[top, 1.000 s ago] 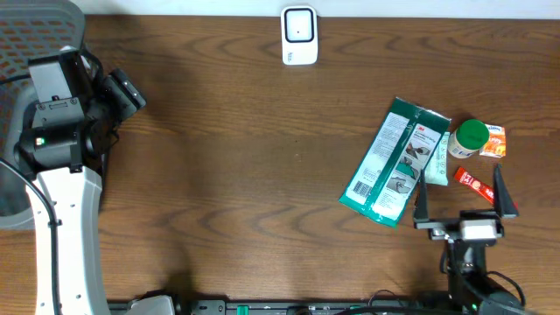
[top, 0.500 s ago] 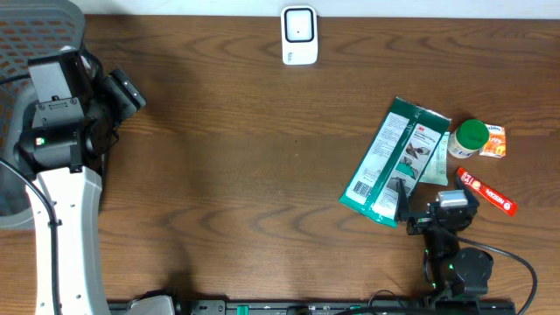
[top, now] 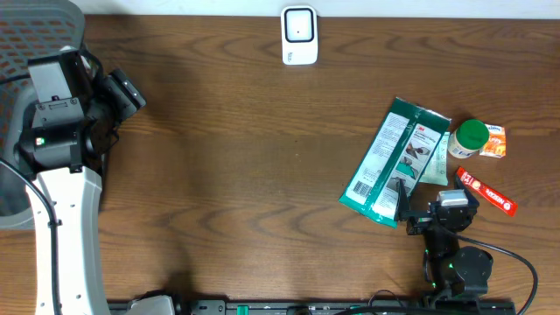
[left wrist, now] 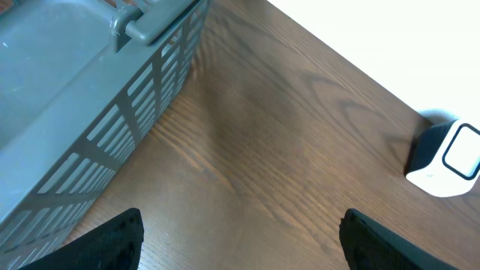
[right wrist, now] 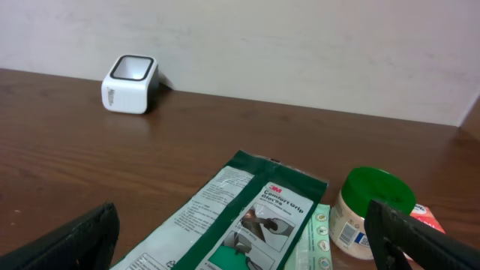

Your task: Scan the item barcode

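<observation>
The white barcode scanner (top: 298, 35) stands at the table's far edge; it also shows as scanner (right wrist: 129, 84) and scanner (left wrist: 448, 157). Items lie at the right: a green glove pack (top: 394, 162), a green-lidded jar (top: 470, 138), an orange packet (top: 493, 142) and a red tube (top: 486, 192). My right gripper (top: 435, 201) is open at the near end of the glove pack (right wrist: 255, 202), short of the jar (right wrist: 371, 214), holding nothing. My left gripper (top: 129, 93) is open and empty at the far left, over bare wood.
A grey slatted basket (left wrist: 82, 105) sits at the far left corner beside the left arm, seen from above as basket (top: 39, 26). A pale wall runs behind the table in the right wrist view.
In the first half second the right arm shifted left and turned toward the glove pack's near end; since then it has held still. The left arm has not moved.
</observation>
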### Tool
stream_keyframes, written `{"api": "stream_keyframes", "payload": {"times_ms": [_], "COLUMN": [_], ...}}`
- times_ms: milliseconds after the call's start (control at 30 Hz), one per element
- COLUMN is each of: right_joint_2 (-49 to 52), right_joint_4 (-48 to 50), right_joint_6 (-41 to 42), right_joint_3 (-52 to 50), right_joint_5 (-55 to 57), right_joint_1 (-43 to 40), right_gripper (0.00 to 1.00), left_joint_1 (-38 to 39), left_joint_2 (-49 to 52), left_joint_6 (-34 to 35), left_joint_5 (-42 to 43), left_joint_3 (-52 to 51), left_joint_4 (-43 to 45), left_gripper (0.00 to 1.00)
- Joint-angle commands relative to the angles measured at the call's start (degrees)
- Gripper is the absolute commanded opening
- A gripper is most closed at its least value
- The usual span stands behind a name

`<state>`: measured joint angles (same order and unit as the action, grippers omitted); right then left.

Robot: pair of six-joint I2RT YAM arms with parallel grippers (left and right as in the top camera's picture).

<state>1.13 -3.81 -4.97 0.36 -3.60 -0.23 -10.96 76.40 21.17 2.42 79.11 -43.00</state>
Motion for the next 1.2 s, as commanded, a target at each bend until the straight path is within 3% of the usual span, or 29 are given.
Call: {"api": "stream_keyframes", "payload": {"times_ms": [0, 600, 900, 1167], "right_joint_2": [0.39, 0.39, 0.39, 0.39], "right_joint_4": [-0.26, -0.28, -0.26, -0.26], "right_joint_6": [0.85, 0.85, 0.85, 0.85], "right_joint_3": [-0.04, -0.04, -0.04, -0.04], "right_joint_5": [0.5, 0.5, 0.5, 0.5], "right_joint_1": [0.55, 0.55, 0.55, 0.55], "right_gripper": [0.99, 0.99, 0.99, 0.99], "left_joint_1": [-0.28, -0.28, -0.22, 0.92], "left_joint_2": [0.39, -0.26, -15.41, -34.25], "left_joint_6": [-0.07, -0.09, -0.04, -0.04], "left_joint_5": [-0.52, -0.52, -0.26, -0.28], "left_joint_3": [0.31, -0.15, -0.81, -9.11], "left_joint_4": [0.2, -0.24, -13.68, -15.65], "left_gripper": [0.84, 0.84, 0.84, 0.84]}}
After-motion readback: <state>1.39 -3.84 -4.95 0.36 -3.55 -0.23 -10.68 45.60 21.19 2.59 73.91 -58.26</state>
